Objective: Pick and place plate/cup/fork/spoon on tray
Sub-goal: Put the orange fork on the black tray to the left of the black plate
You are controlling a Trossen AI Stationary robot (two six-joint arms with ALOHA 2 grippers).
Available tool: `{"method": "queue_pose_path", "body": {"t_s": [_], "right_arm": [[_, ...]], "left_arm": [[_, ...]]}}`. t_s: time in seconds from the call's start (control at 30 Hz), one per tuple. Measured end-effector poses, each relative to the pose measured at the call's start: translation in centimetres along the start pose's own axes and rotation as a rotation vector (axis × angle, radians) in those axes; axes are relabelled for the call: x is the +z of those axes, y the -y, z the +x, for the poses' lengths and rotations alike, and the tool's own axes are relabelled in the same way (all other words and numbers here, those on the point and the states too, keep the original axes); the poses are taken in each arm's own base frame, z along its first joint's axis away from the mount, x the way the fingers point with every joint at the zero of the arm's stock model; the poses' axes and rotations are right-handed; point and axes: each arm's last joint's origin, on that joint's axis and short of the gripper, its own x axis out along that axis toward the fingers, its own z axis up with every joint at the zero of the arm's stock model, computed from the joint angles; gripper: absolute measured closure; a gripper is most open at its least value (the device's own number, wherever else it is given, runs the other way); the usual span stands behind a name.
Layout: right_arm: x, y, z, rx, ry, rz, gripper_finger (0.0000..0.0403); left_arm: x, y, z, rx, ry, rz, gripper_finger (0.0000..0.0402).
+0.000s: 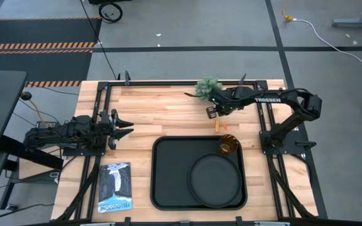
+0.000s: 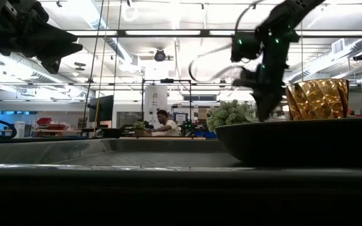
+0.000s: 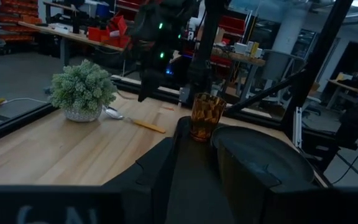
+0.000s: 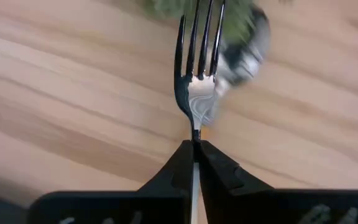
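From above, the right gripper (image 1: 211, 113) hangs by the small plant (image 1: 208, 86) at the far side of the worktop (image 1: 162, 116). The plate (image 1: 215, 180) and cup (image 1: 228, 145) sit on the tray (image 1: 168, 182). The spoon (image 1: 218, 124) lies near the cup. The left gripper (image 1: 123, 127) waits left, jaws partly open. The right wrist view shows the jaws pinched on the fork (image 4: 197, 68).

light: bright strip lamps (image 2: 187, 32) on the ceiling, seen in the low view
top view: even and clear, soft shadows
low view: arms and tray (image 2: 168, 182) look very dark
blur: small plant (image 4: 229, 18) behind the fork (image 4: 197, 68) is fuzzy
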Motion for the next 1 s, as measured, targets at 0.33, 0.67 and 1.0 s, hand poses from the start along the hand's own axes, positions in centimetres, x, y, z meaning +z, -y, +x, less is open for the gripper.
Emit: {"method": "queue_pose_path", "body": {"t_s": [0.33,0.67,1.0], "right_arm": [[-0.3,-5.3,-4.1,0.191,0.141,-0.060,0.0383],[-2.5,-11.8,-3.7,0.378,0.193,-0.142,0.0383],[-3.9,-18.0,-3.1,0.445,0.205,-0.221,0.0383]], "left_arm": [[0.0,0.0,0.0,0.000,-0.001,0.000,0.0267],[0.0,0.0,0.0,0.001,-0.002,0.000,0.0267],[0.0,0.0,0.0,0.001,-0.004,0.000,0.0267]]}}
